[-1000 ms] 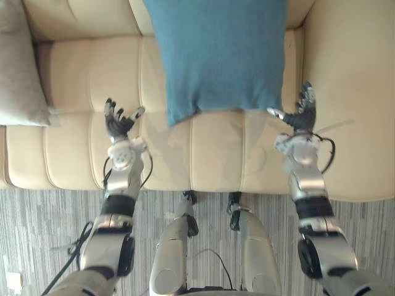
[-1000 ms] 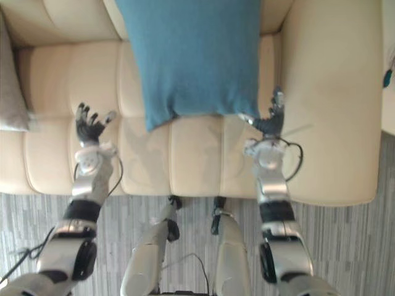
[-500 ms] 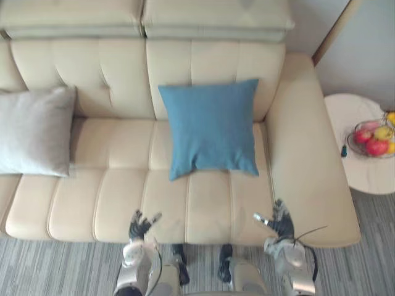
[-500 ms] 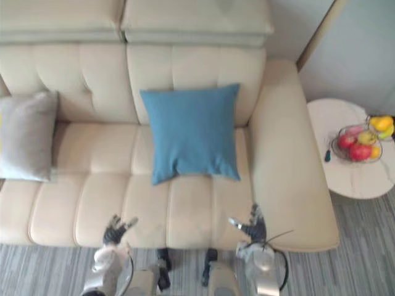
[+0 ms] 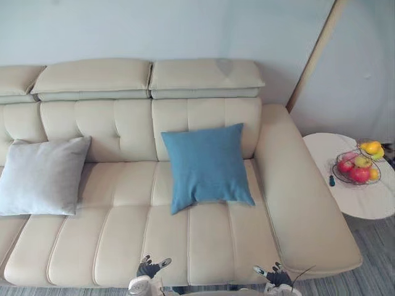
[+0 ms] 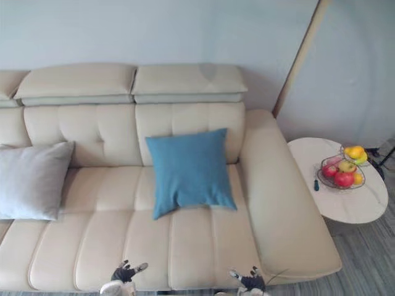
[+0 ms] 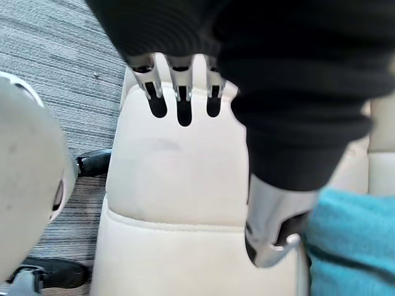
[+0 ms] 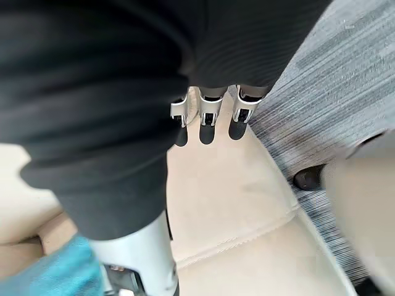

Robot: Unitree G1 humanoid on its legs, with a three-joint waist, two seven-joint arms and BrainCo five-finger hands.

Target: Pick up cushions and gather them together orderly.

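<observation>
**A:** From the head camera, where are the hands?

**B:** Both are low at the front edge of the cream sofa [image 5: 123, 246]. The left hand [image 5: 148, 269] and right hand [image 5: 274, 276] are palm-down with their fingers spread.

**A:** And the cushions?

**B:** The blue cushion [image 5: 208, 165] is well ahead of both hands, roughly between them, and leans on the sofa's back. The grey cushion [image 5: 42, 176] is far out past the left hand, on its outer side. It also leans on the back, well apart from the blue one. Beyond the right hand, past the armrest, is a round side table [image 5: 364, 206] with a wire basket of fruit [image 5: 357, 166].

**A:** What does the left wrist camera show?

**B:** The left hand's fingers [image 7: 179, 92] are straight and apart from the thumb, over the seat's edge. The blue cushion is just past the thumb, with the grey striped floor [image 7: 62, 61] on the other side.

**A:** And the right wrist camera?

**B:** Much the same. The right hand's fingers [image 8: 207, 114] are straight and apart from the thumb above the seat seam. A corner of the blue cushion is on the thumb's side, and the floor is past the fingers.
</observation>
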